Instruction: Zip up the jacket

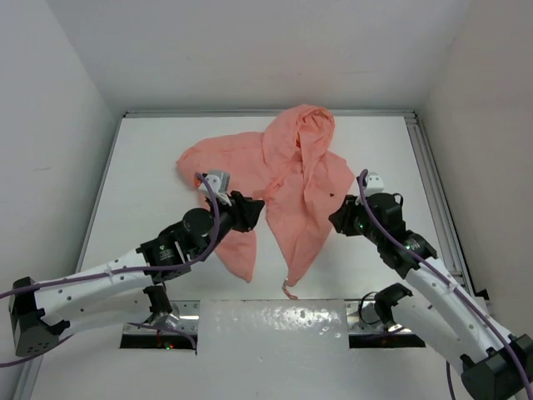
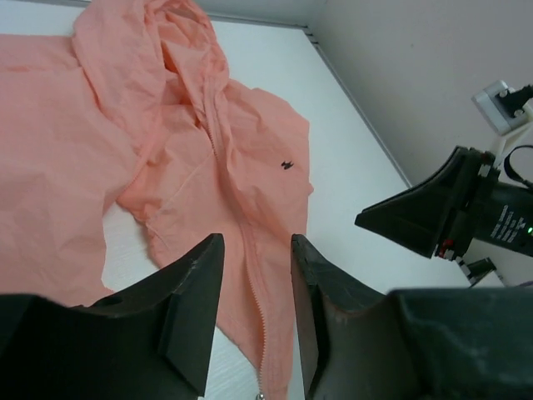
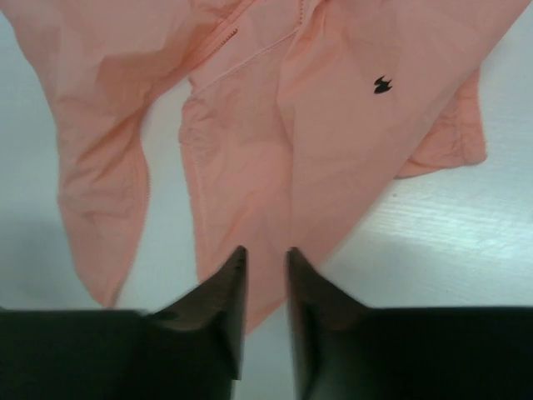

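Note:
The salmon-pink jacket lies crumpled on the white table, hood at the far end, tapering to a point near the front edge. Its small dark spot also shows in the left wrist view and the right wrist view. My left gripper hovers open at the jacket's left side. In its own view the zipper teeth run between the jaws, below them. My right gripper hovers at the jacket's right edge. In its view the jaws stand slightly apart over the fabric, holding nothing.
The table is walled on the left, right and back, with a metal rail along the right side. A white textured panel lies at the front edge between the arm bases. The right gripper also shows in the left wrist view.

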### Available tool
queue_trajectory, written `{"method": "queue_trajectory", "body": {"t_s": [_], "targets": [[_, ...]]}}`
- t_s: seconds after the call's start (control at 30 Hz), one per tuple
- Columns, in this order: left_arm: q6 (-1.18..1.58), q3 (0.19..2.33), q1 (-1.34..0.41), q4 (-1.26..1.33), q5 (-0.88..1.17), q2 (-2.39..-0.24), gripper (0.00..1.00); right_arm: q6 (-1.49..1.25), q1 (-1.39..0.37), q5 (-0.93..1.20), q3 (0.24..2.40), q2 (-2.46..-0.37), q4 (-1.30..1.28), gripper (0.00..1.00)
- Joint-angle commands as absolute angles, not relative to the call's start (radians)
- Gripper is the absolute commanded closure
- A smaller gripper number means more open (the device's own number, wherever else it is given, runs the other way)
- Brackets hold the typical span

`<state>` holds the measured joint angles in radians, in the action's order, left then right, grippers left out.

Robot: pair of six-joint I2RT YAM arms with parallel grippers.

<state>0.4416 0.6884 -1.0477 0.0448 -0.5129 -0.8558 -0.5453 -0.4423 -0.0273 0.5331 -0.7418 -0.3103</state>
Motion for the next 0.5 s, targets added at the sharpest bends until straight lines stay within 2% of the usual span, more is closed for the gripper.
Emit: {"method": "queue_trajectory", "body": {"t_s": [0.0, 0.03, 0.07, 0.1, 0.2, 0.23, 0.47], "targets": [[0.442, 0.695, -1.049, 0.068, -0.474, -0.865, 0.65, -0.557, -0.446, -0.003, 0.525, -0.721, -0.281, 0.83], [0.448, 0.686, -1.049, 0.061, -0.472, -0.867, 0.66, -0.557, -0.446, -0.002, 0.525, -0.719, -0.287, 0.93], [0.449, 0.677, -1.049, 0.057, -0.471, -0.873, 0.69, -0.555, -0.446, -0.002, 0.526, -0.719, -0.291, 1.00], [0.451, 0.678, -1.048, 0.020, -0.471, -0.877, 0.81, -0.549, -0.446, 0.027, 0.526, -0.719, -0.291, 1.00], [0.468, 0.669, -1.049, -0.038, -0.471, -0.899, 0.97, -0.546, -0.448, 0.061, 0.526, -0.742, -0.282, 1.00], [0.471, 0.663, -1.049, -0.054, -0.468, -0.907, 1.00, -0.549, -0.446, 0.083, 0.525, -0.747, -0.282, 1.00], [0.523, 0.672, -1.049, -0.212, -0.483, -1.035, 1.00, -0.557, -0.451, 0.110, 0.508, -0.791, -0.259, 1.00]]}}
